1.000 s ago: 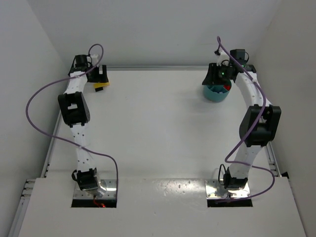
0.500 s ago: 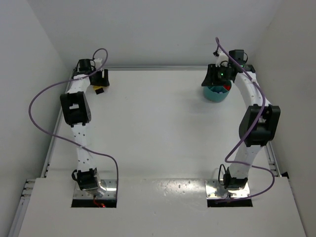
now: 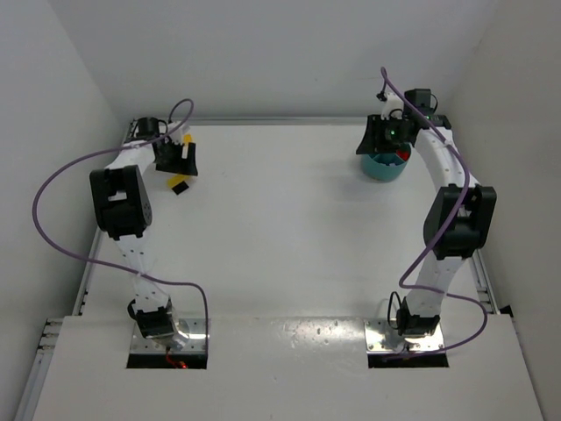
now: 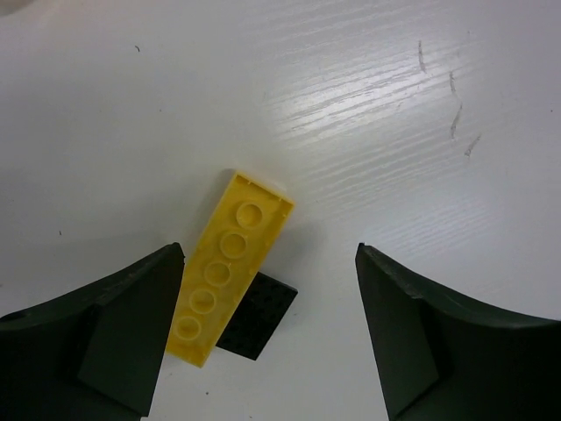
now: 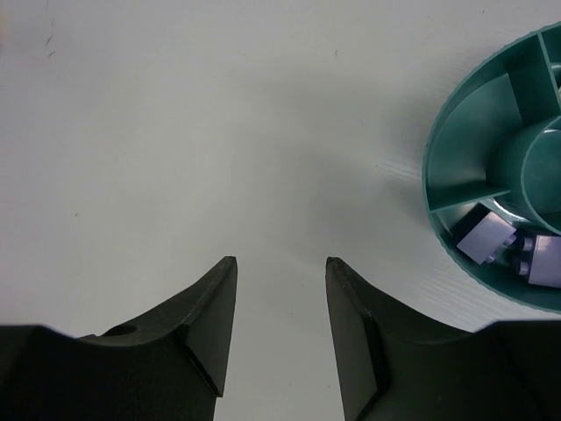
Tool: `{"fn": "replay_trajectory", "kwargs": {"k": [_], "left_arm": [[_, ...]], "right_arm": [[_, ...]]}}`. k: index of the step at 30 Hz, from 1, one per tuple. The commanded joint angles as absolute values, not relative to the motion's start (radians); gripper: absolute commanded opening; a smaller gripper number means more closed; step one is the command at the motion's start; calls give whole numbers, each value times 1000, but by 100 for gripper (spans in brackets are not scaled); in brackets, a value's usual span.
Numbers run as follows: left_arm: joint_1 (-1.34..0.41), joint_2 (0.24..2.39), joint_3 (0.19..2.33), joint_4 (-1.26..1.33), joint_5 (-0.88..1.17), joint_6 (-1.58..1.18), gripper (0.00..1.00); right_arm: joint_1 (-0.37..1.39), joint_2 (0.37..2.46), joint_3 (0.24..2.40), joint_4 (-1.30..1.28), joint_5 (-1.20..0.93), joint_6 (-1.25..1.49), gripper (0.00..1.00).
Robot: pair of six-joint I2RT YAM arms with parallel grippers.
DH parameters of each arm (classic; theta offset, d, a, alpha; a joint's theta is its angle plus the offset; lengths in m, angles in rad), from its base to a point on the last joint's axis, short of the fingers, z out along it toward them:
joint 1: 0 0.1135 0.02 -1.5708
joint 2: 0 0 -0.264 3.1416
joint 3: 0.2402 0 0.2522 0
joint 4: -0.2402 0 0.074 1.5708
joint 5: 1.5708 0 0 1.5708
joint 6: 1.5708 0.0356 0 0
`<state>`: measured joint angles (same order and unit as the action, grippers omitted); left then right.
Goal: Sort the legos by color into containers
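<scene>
Where the table (image 3: 280,228) reaches its far right corner, the teal dish (image 3: 383,169) sits, partly under the right gripper (image 5: 280,261). Seen from the right wrist, inner walls split the dish into compartments around a centre cup (image 5: 536,167). The near compartment holds at least two purple bricks (image 5: 487,239), lying close together against the cup. From above, a red bit (image 3: 403,156) shows in the dish's right part; which compartment it lies in cannot be told. The right gripper hangs over bare table just beside the dish, its jaws parted with nothing between them. At the far left, the left gripper (image 4: 270,254) has its jaws spread wide over a yellow brick (image 4: 230,267). That brick lies flat on the table, hollow underside up, close to one finger. A small black piece (image 4: 257,314) touches its side.
</scene>
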<state>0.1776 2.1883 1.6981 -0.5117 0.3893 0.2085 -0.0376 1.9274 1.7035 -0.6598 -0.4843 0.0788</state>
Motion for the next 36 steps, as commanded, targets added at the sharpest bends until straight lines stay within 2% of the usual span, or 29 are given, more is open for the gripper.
{"fn": "replay_trajectory", "kwargs": {"k": [1,7,16,36], "left_arm": [[172,2122,1690,-521,422,247,85],[181,2121,1724,-572,377,297,84],[190,2131,1706,-581,330,318,70],[190,2220,1746,-554,242,334,69]], "right_arm": [[-31,1895,1724,-646,-515,72,46],[-31,1875,1701,-646,-515,72,46],[-31,1875,1692,-637,-534,72,46],[-12,1875,1683,-637,-543,72,46]]}}
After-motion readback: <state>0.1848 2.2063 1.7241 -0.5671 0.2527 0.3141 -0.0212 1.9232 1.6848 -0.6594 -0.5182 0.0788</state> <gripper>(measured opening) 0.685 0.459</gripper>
